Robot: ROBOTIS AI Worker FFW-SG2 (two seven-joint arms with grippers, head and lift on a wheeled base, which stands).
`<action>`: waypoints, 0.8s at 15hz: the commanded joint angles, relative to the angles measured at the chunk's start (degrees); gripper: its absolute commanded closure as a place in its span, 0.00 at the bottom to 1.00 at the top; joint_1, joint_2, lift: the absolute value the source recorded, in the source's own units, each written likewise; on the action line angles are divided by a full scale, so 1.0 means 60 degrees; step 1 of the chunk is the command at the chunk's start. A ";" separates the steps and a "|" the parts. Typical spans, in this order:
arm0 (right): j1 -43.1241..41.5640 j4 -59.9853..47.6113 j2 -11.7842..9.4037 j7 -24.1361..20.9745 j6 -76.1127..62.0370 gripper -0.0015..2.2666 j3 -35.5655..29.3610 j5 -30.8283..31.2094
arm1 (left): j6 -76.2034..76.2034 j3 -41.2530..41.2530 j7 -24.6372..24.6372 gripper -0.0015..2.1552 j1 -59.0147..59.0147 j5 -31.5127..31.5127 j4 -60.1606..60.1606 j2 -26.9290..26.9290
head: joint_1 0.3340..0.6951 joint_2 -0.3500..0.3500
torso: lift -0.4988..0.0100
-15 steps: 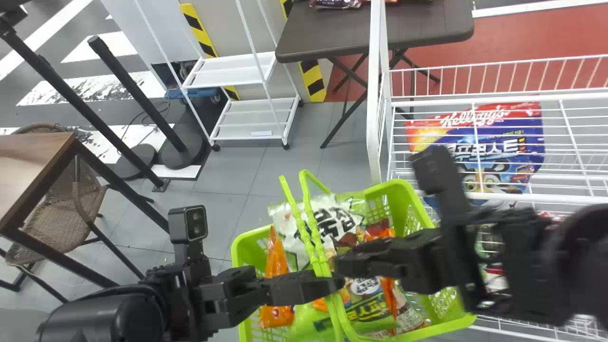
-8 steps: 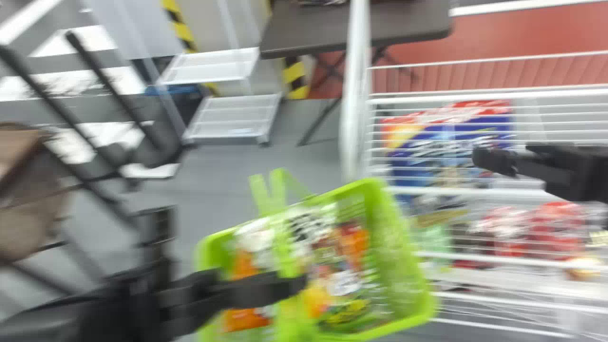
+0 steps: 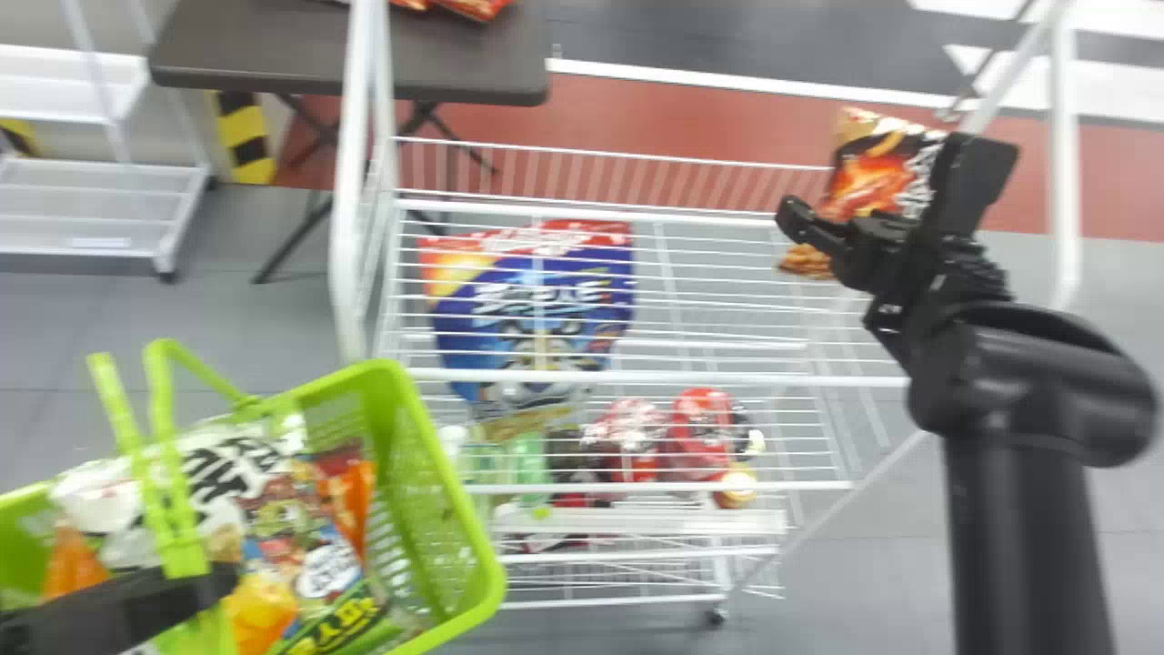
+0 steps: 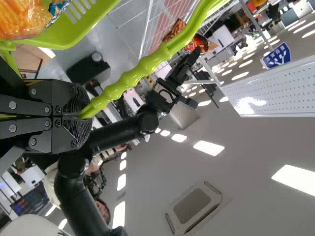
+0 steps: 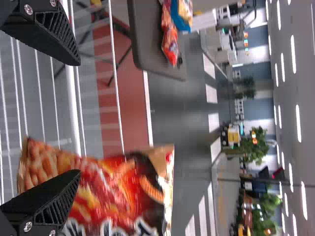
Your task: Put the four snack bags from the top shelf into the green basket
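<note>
- While your left gripper [image 3: 223, 582] stays out at the lower left of the head view, it is clenched on the knobbly lime-green plastic handles [image 3: 173, 509] of the basket.
- The open-topped green plastic basket [image 3: 427, 509] with latticed walls sits just beside the left end of the white wire rack [image 3: 350, 182].
- Inside it you have a white bag with bold black lettering [image 3: 218, 464], a small orange bag [image 3: 73, 564], and a green bag with dark and yellow print [image 3: 341, 628], crowded against one another.
- Over at the right end of the rack is your right gripper [image 3: 832, 223], released, its two black fingers [image 5: 44, 199] spread well apart.
- One snack bag, glossy red and orange with black and a picture of curled snacks [image 3: 868, 177], is at the top shelf [image 3: 709, 377], right by that gripper and well apart from the basket.
- In the right wrist view, one finger covers part of that bag; you cannot tell whether they touch, and the bag is not gripped.
- Through the rack's wires you can see a big blue and red cereal bag [image 3: 455, 309] toward the left end, and, lower down, shiny red packages [image 3: 700, 428].
- Behind the rack stands a dark brown tabletop [image 3: 255, 45] on folding legs, with red packets [image 3: 473, 7] lying on it.
</note>
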 commanded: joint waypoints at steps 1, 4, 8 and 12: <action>-0.0766 0.1729 -0.0215 -0.0044 -0.0750 0.04 -0.0322 0.0457 | 0.0011 -0.0009 -0.0109 1.00 0.0000 -0.0031 0.0005 -0.0024 | 1.00 0.14 | 0.97; -0.1513 0.3399 -0.0493 -0.0410 -0.1395 0.04 -0.0337 0.0662 | -0.0018 -0.0009 -0.0109 1.00 0.0000 -0.0060 0.0019 -0.0068 | 1.00 0.08 | 0.97; -0.2260 0.4410 -0.0508 -0.0410 -0.1482 0.24 -0.0161 0.1336 | -0.0018 -0.0038 -0.0109 1.00 0.0000 -0.0133 0.0005 -0.0112 | 1.00 0.04 | 0.97; -0.1835 0.4087 -0.0361 -0.0527 -0.1453 0.96 -0.0190 0.1233 | 0.0011 0.0006 -0.0109 1.00 0.0044 -0.0119 0.0019 -0.0112 | 1.00 0.04 | 0.97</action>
